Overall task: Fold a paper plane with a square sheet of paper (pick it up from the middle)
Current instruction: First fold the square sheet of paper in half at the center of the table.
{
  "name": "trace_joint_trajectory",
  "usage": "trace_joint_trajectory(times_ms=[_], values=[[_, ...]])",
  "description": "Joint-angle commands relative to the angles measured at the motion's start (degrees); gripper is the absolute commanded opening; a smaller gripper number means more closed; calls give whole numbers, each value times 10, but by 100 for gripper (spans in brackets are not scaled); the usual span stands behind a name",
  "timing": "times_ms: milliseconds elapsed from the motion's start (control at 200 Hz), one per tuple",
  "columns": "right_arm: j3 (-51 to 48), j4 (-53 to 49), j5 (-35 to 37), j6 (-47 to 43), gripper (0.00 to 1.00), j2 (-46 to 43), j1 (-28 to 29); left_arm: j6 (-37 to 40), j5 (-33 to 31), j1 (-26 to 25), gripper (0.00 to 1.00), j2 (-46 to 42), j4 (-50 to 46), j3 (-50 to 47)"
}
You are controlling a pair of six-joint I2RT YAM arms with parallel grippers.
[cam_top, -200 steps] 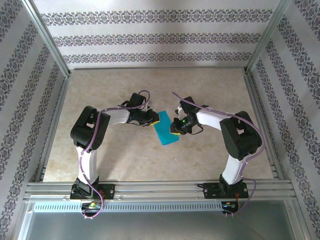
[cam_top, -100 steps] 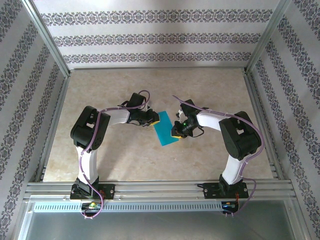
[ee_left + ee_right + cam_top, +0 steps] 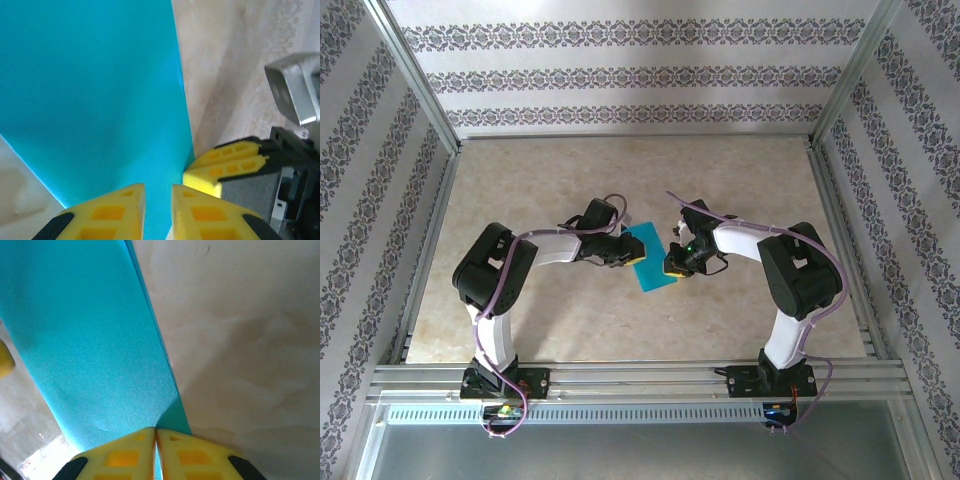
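Teal-blue sheet of paper [image 3: 650, 263], a narrow rectangle in shape, is at the middle of the beige table [image 3: 560, 180], between the two arms. The right gripper [image 3: 155, 432] has its yellow fingers pressed together on the paper's right edge, a thin line of teal showing between them. The left gripper [image 3: 158, 192] is at the paper's upper left edge, its fingers slightly apart with teal visible in the narrow gap.

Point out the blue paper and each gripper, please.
square sheet of paper [image 3: 650, 265], top external view, middle of its blue face
left gripper [image 3: 158, 192], left wrist view, between jaw tips
right gripper [image 3: 156, 432], right wrist view, between jaw tips
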Motion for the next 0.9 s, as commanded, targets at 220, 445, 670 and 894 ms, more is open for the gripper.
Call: trace_joint_trajectory(times_ms=[220, 445, 670, 894], values=[[-8, 5, -23, 1, 16, -12, 9, -10, -10, -13, 21, 8, 39, -25], [-12, 41, -62, 14, 17, -56, 33, -13, -12, -18, 20, 18, 48, -34], [-33, 82, -51, 54, 15, -35, 70, -20, -9, -18, 18, 27, 60, -36], [-46, 100, -42, 69, 13, -12, 80, -26, -8, -18, 17, 23, 68, -37]])
